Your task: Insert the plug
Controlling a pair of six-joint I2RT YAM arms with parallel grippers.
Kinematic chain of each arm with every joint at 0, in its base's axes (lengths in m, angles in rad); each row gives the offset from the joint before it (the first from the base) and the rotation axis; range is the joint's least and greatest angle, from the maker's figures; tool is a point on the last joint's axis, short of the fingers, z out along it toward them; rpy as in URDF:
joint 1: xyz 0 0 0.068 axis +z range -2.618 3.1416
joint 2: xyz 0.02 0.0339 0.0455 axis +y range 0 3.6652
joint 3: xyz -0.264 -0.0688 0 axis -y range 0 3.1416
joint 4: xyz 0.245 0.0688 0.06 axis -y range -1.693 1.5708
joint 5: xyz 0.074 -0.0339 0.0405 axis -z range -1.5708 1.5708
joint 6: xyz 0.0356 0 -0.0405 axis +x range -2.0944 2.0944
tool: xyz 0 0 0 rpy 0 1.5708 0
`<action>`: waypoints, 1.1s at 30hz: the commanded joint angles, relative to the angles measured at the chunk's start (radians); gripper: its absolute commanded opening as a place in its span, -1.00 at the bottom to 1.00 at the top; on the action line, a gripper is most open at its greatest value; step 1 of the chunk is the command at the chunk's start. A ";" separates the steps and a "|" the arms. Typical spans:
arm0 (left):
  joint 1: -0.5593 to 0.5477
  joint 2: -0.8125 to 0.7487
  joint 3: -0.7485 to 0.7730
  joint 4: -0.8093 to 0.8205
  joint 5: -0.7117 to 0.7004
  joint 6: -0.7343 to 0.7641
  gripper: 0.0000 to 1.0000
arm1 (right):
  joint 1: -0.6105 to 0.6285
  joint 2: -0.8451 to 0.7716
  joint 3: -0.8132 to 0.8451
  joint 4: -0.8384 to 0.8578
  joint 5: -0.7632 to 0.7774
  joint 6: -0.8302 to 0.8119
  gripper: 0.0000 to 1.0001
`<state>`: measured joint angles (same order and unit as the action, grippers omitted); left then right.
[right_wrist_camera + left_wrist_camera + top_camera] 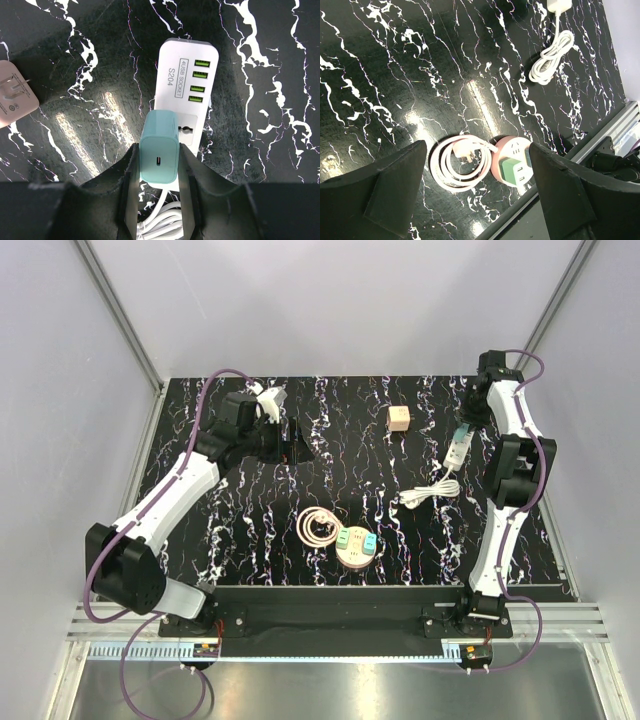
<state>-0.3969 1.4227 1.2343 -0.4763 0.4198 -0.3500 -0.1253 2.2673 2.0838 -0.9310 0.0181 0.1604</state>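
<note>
While the right gripper [159, 170] clamps the teal plug [159, 145] at the outlet of the white socket strip [170, 107], the left gripper [477, 165] hangs with jaws wide apart above the table [395, 75].

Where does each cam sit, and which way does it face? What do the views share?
Top external: above and behind the bases, looking down on the black marbled table; the left arm and right arm both show whole.
Left wrist: on the left arm, looking down at the round pink power hub and coiled pink cord; its open jaws frame the bottom.
Right wrist: close above the white USB socket strip; its jaws grip the teal charger plug.
Shared: top and left wrist both show the hub and the coiled white cable.
</note>
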 commanded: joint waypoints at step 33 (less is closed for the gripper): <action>0.006 -0.004 0.001 0.045 0.024 -0.007 0.79 | -0.020 -0.037 -0.323 0.067 0.035 0.031 -1.00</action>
<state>-0.3969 1.4227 1.2343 -0.4763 0.4225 -0.3576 -0.1406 2.1639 1.8492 -0.7803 0.0303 0.1802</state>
